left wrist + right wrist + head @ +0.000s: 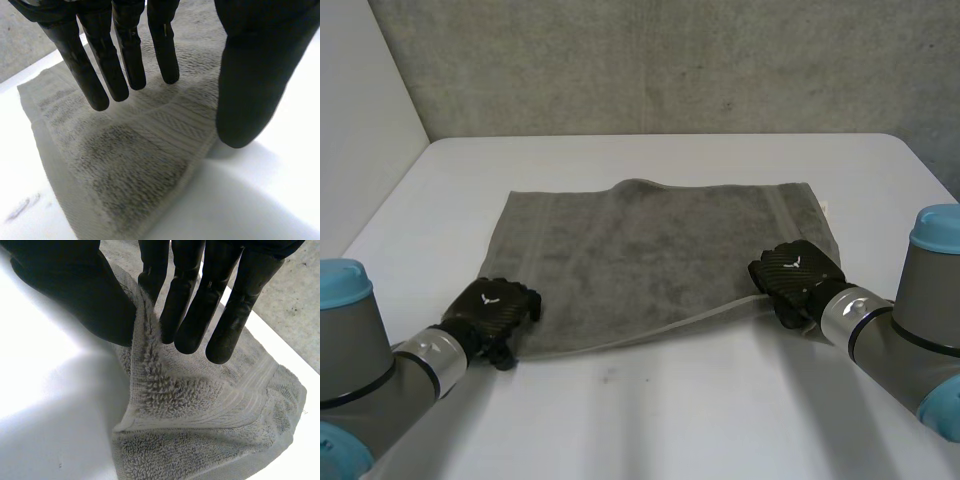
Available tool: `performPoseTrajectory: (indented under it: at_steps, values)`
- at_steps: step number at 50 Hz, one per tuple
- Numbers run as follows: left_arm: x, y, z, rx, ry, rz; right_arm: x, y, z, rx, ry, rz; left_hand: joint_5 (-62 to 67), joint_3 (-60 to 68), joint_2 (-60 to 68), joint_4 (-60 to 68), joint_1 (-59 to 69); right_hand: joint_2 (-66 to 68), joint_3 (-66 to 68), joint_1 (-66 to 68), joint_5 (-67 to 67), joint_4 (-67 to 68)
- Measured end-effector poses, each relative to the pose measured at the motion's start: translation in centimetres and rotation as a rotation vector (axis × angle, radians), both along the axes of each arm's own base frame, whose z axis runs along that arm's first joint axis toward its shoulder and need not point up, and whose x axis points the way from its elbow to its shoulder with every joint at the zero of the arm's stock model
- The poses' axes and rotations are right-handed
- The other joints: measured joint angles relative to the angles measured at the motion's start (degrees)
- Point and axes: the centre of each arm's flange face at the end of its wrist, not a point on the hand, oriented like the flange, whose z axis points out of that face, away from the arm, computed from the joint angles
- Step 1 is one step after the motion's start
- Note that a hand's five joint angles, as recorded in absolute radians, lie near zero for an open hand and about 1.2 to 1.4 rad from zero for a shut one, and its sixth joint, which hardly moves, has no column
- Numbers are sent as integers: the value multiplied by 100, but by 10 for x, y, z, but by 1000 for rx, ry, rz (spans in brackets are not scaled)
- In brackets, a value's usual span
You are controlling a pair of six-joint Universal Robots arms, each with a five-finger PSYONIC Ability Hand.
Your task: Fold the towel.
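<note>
Grey towel [650, 260] spread flat on the white desk [670, 420]. Left hand [492, 308] at the towel's near left corner, fingers [125, 55] straight and spread, thumb apart, holding nothing. Right hand [798, 275] at the near right corner, a raised ridge of the towel's edge [150, 355] pinched between thumb and fingers.

Your towel [650, 260] is grey terry cloth, rough and loopy at the fingertips of the right hand [798, 272], with a flatter woven band under the fingers of the left hand [492, 308]. The table [700, 400] looks smooth, white and faintly shiny. Both hands' backs show a black, slightly glossy weave-patterned shell
</note>
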Motion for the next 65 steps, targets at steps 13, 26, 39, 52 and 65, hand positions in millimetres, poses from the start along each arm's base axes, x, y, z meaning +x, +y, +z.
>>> performPoseTrajectory:
  at_steps: [13,26,39,52,65]
  values:
    - [-6,-24,-4,-43,5,-1,0,-1,1,-4,-2,-1,2178,2187,2189,2188,2198,0,0,0,1,0]
    - [-8,-28,13,-108,2,24,0,2,3,9,-5,-2,3412,3526,3529,3532,3217,0,0,0,4,0]
    - [-5,-12,27,-154,0,36,-14,0,9,143,-72,-94,3459,3559,3560,3570,3270,-3686,-3764,-2863,-3662,-3754]
    - [2,-22,21,-148,-4,65,-70,-24,-10,243,-243,-362,3459,3559,3562,3572,3300,-4137,-4217,-3249,-4221,-4249]
    - [15,-41,30,-245,-15,168,-82,-22,-4,225,-250,-326,3511,3559,3563,3572,3347,-4121,-4199,-3230,-4050,-4154]
